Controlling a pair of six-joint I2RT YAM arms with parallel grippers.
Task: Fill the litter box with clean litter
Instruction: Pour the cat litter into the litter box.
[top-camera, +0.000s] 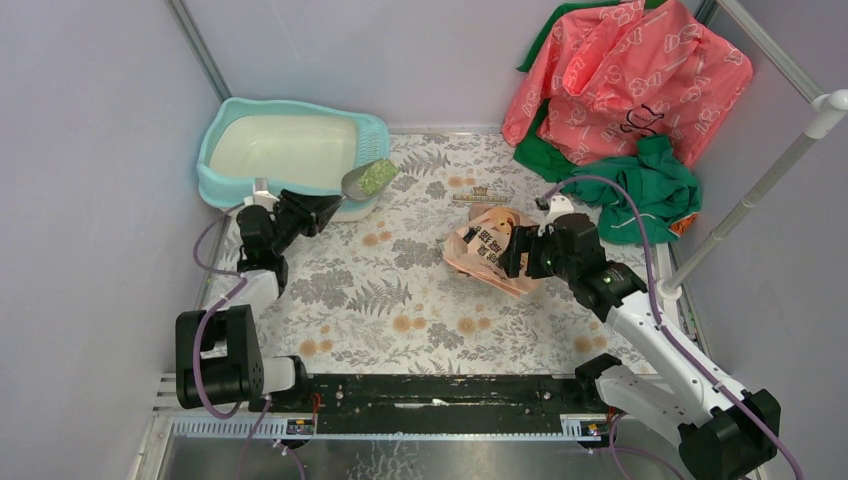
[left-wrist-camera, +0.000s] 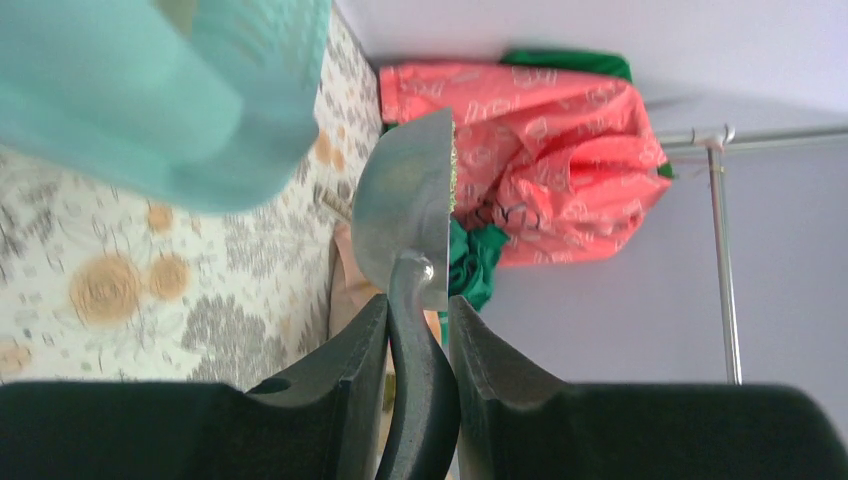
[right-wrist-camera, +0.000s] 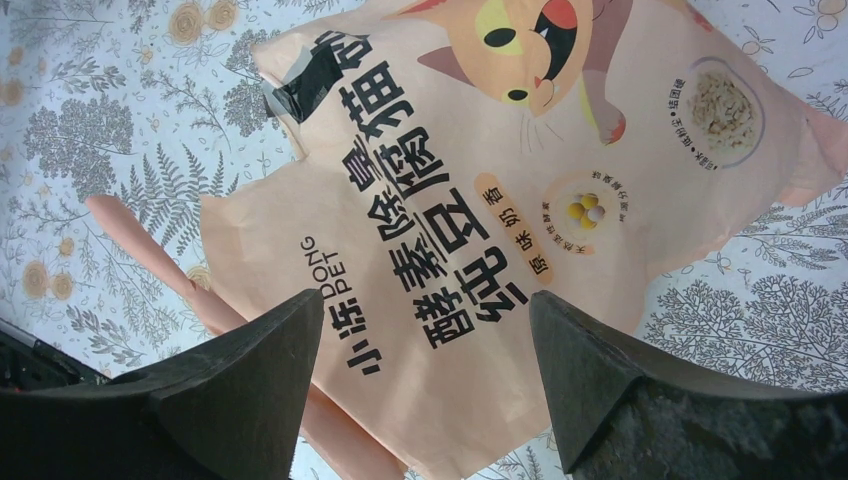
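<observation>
The turquoise litter box (top-camera: 222, 135) with its cream inner pan stands at the back left; in the left wrist view its blurred wall (left-wrist-camera: 170, 90) fills the upper left. My left gripper (top-camera: 328, 208) (left-wrist-camera: 420, 305) is shut on the dark handle of a grey scoop (top-camera: 357, 183) (left-wrist-camera: 400, 215). The scoop's bowl hovers at the box's near right corner and carries green clean litter (top-camera: 380, 175) (left-wrist-camera: 452, 170). My right gripper (top-camera: 508, 250) (right-wrist-camera: 425, 310) stands open over the peach litter bag (top-camera: 482, 245) (right-wrist-camera: 500, 180), which lies flat mid-table.
A pink-red printed cloth (top-camera: 625, 80) and a green cloth (top-camera: 655, 185) are heaped at the back right. A white pole (top-camera: 760, 190) slants along the right side. Walls close in the floral table cover (top-camera: 400, 300) at left and back.
</observation>
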